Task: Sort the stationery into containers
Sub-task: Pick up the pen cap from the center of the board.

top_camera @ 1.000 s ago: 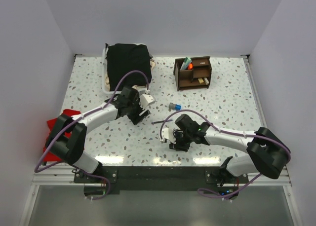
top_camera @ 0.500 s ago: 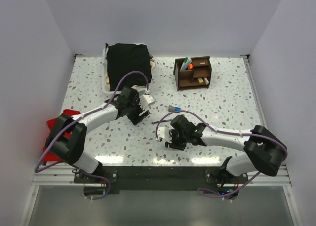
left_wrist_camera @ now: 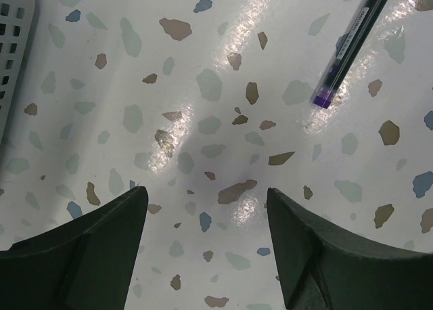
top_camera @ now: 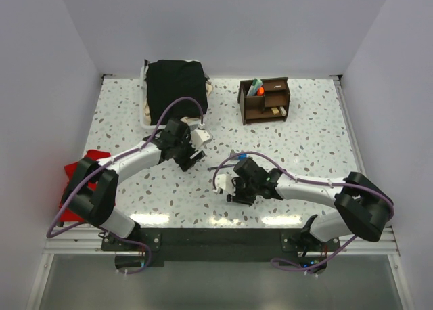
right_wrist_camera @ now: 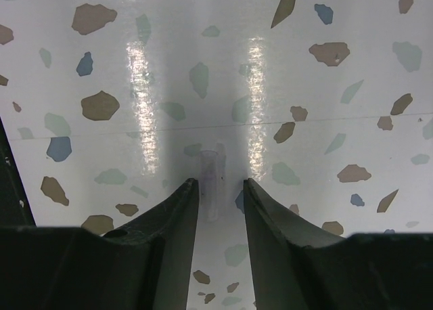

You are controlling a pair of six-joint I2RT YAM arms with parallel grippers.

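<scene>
The dark brown organiser (top_camera: 265,105) stands at the back right, with a pale green pen and an orange-capped marker (top_camera: 255,88) upright in it. A dark pen with a purple end (left_wrist_camera: 346,45) lies on the table beyond my left gripper; in the top view it lies (top_camera: 216,166) between the two grippers. My left gripper (left_wrist_camera: 206,212) is open and empty, low over bare table (top_camera: 191,152). My right gripper (right_wrist_camera: 218,188) is low over the table (top_camera: 232,190), jaws narrowly apart. A small clear plastic tube (right_wrist_camera: 212,181) lies on the table between its fingertips, apparently not gripped.
A black cloth (top_camera: 176,85) covers a white basket (left_wrist_camera: 15,49) at the back left. A red cloth (top_camera: 76,171) lies at the table's left edge. Purple cables loop over both arms.
My right gripper has slid a little to the left along the table. My left arm has not moved.
</scene>
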